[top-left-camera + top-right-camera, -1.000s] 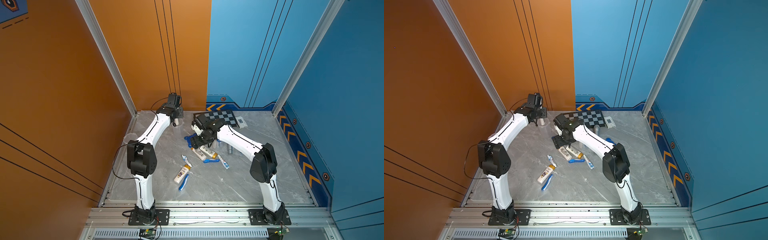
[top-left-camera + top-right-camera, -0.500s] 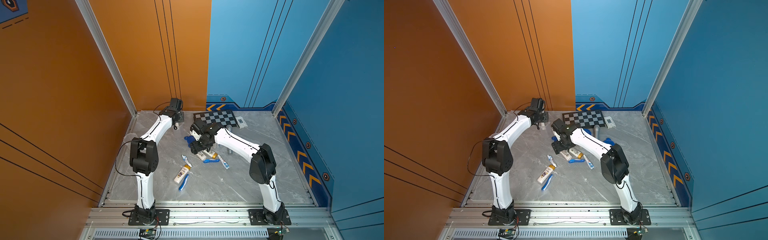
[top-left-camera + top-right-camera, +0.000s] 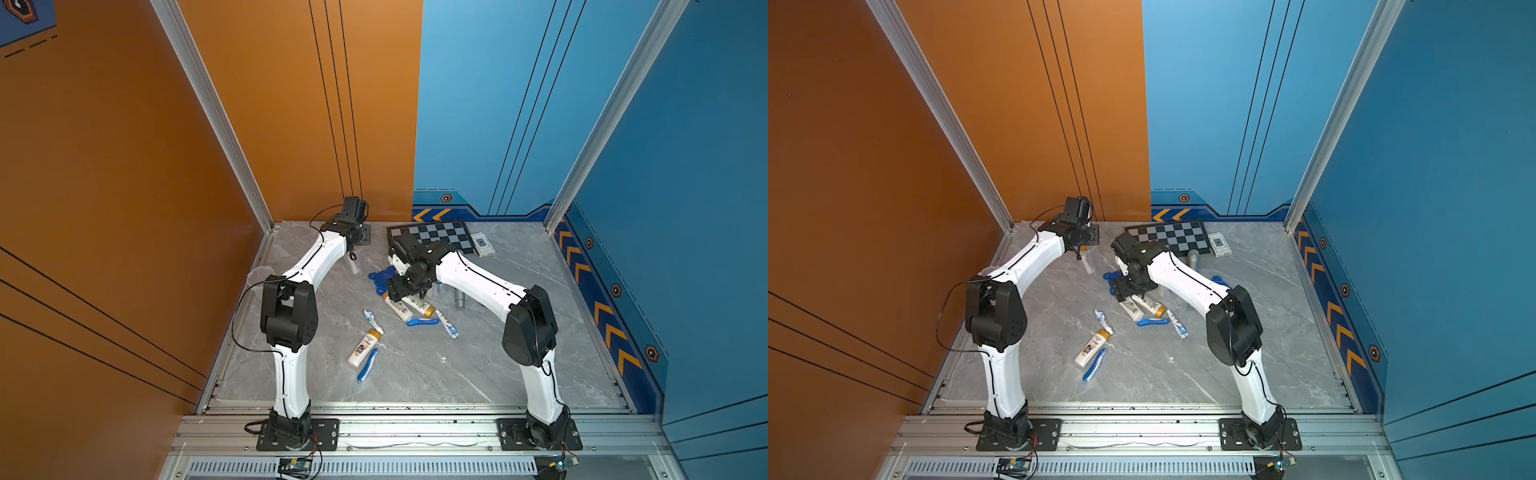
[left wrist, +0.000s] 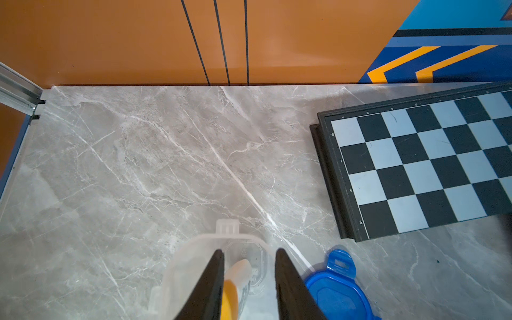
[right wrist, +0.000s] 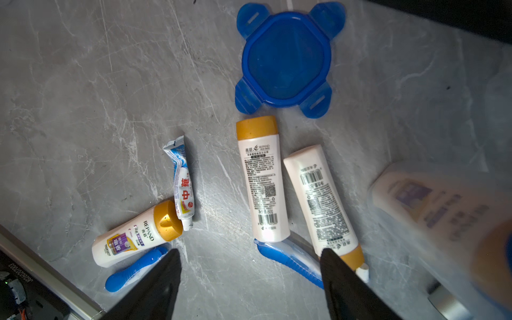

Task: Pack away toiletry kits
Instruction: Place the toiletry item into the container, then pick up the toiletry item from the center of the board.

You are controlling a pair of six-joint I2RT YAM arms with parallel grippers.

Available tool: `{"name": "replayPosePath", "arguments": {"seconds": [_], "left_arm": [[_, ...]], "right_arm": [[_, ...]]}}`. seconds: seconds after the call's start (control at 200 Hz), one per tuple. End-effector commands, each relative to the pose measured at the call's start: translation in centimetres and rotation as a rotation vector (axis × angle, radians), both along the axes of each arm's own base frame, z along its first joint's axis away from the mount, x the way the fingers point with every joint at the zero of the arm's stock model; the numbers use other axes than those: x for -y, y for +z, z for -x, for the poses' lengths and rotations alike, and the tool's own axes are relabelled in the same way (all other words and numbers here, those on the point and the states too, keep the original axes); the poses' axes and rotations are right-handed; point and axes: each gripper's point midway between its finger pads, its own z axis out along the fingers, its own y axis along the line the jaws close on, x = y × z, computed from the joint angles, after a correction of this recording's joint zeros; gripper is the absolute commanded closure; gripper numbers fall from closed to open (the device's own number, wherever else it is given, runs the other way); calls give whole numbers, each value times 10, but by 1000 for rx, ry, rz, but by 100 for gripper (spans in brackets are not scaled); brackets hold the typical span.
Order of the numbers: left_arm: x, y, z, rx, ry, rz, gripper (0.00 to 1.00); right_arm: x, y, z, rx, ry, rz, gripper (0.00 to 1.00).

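Bottle [image 4: 241, 274] sits inside the cup [image 4: 188, 257], near the chessboard [image 4: 429, 166] on its orange-wall side. Your left hand [image 4: 249, 250] is released around it: a gap shows at one finger [image 4: 291, 282]. Lift straight up so you don't snag the rim. Right hand [image 5: 249, 252] spread, empty, over loose bottles [image 5: 263, 180]. Only the left wrist view shows that gap; top views hide the cup's inside.

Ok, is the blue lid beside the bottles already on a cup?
No: the right wrist view shows the blue lid lying flat, directly on the table.
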Motion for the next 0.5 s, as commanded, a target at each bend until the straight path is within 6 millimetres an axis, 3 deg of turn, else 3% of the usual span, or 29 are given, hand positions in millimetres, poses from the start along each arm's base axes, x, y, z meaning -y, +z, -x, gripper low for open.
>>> {"name": "replayPosePath", "arguments": {"seconds": [0.0, 0.14, 0.245, 0.365, 0.445, 0.495], "left_arm": [[4, -6, 5, -17, -16, 3, 67], [7, 9, 6, 6, -32, 15, 65], [9, 43, 21, 53, -54, 23, 48], [15, 70, 55, 58, -113, 32, 29], [20, 69, 87, 0, -163, 66, 19], [24, 59, 112, -74, -189, 107, 16]], "right_arm": [[12, 28, -6, 52, -36, -18, 19], [14, 30, -7, 53, -42, -21, 19], [15, 32, -6, 54, -44, -25, 19], [15, 31, -5, 51, -48, -36, 18], [13, 33, -6, 54, -44, -47, 17], [11, 33, -6, 56, -39, -57, 17]]}}
